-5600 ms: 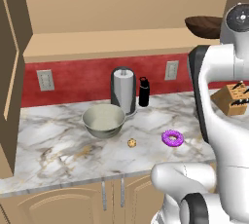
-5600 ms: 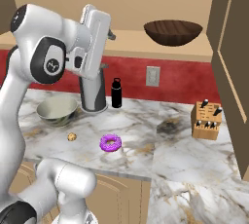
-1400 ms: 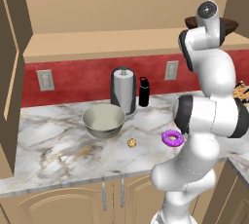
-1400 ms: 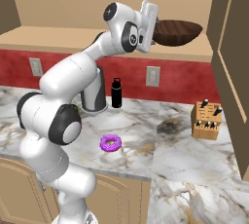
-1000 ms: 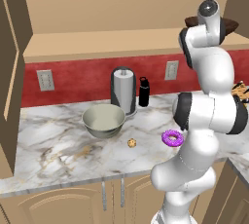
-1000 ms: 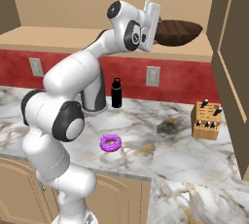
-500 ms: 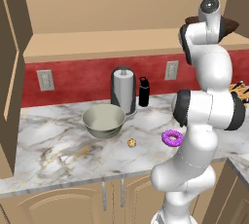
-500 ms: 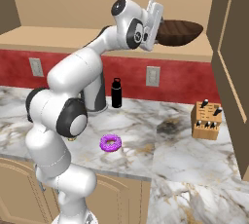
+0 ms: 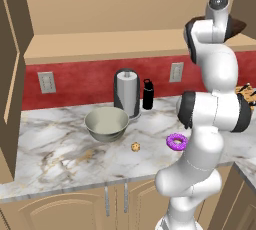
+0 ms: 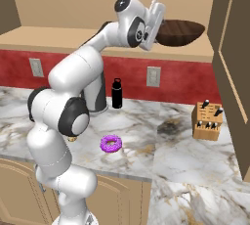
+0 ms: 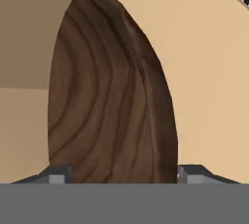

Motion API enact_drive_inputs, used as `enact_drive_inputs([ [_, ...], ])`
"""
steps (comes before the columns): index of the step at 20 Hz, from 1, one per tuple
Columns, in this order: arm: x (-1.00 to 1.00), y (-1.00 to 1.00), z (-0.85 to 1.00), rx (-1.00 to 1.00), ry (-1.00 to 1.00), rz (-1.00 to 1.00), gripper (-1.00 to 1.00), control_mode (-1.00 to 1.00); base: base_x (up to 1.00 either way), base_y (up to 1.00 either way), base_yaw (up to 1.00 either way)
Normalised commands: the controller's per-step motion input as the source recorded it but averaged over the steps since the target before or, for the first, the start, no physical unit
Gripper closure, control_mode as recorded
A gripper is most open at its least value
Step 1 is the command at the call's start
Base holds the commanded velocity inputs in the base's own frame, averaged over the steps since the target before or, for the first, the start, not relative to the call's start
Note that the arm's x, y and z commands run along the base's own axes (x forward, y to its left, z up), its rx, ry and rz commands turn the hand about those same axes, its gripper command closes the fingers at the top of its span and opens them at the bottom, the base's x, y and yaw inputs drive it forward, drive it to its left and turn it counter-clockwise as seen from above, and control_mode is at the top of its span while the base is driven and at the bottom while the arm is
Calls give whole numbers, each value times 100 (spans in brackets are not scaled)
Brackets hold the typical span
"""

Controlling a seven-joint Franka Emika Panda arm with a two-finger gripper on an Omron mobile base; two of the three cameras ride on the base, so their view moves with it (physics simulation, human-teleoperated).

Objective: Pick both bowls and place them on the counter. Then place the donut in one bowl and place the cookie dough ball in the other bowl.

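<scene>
Fingers [image 11: 57, 174] of my two-finger gripper [image 11: 119, 175] are straddling the wide shallow dark brown wooden bowl [image 11: 109, 96] directly ahead on the shelf; jaws spread, nothing clamped. I'm worrying the curved rim slips while pinching, knocking it off.

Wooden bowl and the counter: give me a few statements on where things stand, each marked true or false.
1. The wooden bowl sits on the upper shelf. True.
2. The grey-green bowl is on the counter. True.
3. The donut lies inside the grey-green bowl. False: it lies on the counter, apart from it.
4. The cookie dough ball is in the wooden bowl. False: it is on the counter.
5. The end effector straddles the wooden bowl's rim. True.
</scene>
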Motion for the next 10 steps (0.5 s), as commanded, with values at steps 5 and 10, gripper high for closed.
enact_drive_inputs([
  [5, -2, -3, -26, 6, 1, 0, 100, -100, 0, 0, 0],
  [10, -16, 0, -17, 2, 0, 0, 100, -100, 0, 0, 0],
])
